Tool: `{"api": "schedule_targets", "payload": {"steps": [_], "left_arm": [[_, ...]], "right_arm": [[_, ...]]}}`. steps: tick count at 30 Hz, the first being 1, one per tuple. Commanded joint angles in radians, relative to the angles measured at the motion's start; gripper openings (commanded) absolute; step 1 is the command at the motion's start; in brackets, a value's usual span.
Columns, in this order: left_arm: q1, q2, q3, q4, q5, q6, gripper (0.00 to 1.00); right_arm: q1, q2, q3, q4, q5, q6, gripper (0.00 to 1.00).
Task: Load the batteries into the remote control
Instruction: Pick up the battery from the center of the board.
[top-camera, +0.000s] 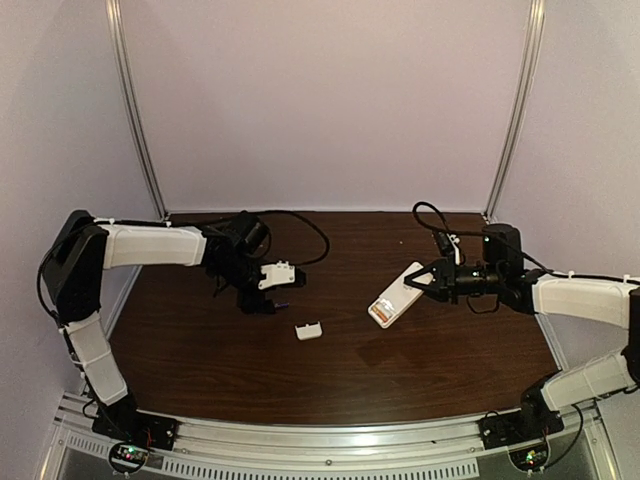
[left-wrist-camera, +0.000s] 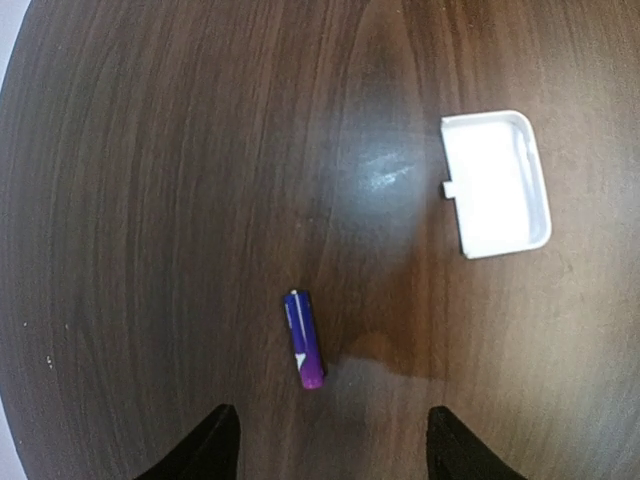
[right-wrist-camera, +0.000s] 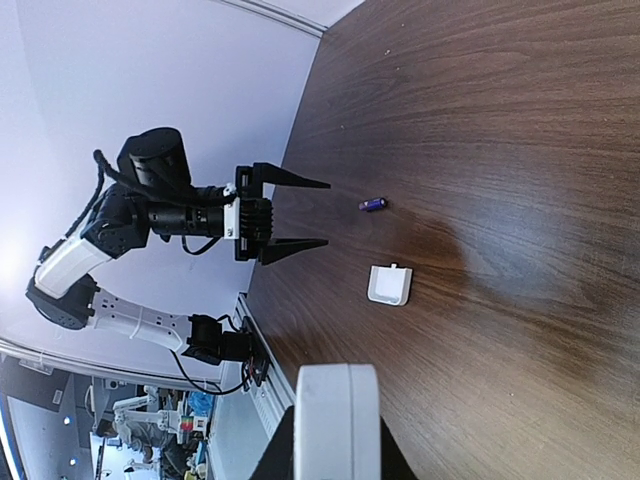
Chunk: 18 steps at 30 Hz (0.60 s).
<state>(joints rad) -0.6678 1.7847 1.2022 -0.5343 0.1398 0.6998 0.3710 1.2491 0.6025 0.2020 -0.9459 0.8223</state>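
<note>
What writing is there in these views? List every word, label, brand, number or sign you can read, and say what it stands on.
No text is readable in any view.
purple battery: white marks on the wrap, too blurred to read.
remote control: an orange patch shows, but any lettering is too small to read.
white cover: plain, with no marking visible.
</note>
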Motion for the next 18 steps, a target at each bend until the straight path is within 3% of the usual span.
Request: {"api": "schedule_targets", "payload": {"steps": [1, 7, 18], "left_arm": [[0.031, 0.084, 0.079, 0.044, 0.073, -0.008, 0.64], [0.08, 0.172, 0.144, 0.032, 0.117, -0.012, 0.59], [0.095, 0.302, 0.22, -0.035, 0.132, -0.016, 0.34]], "right_arm": [[0.0, 0.013, 0.034, 0.019, 0.0, -0.025, 0.0], [-0.003, 0.024, 0.045, 0.002, 0.001, -0.045, 0.0], [-0.025, 0.042, 0.062, -0.012, -0.011, -0.062, 0.0]]}}
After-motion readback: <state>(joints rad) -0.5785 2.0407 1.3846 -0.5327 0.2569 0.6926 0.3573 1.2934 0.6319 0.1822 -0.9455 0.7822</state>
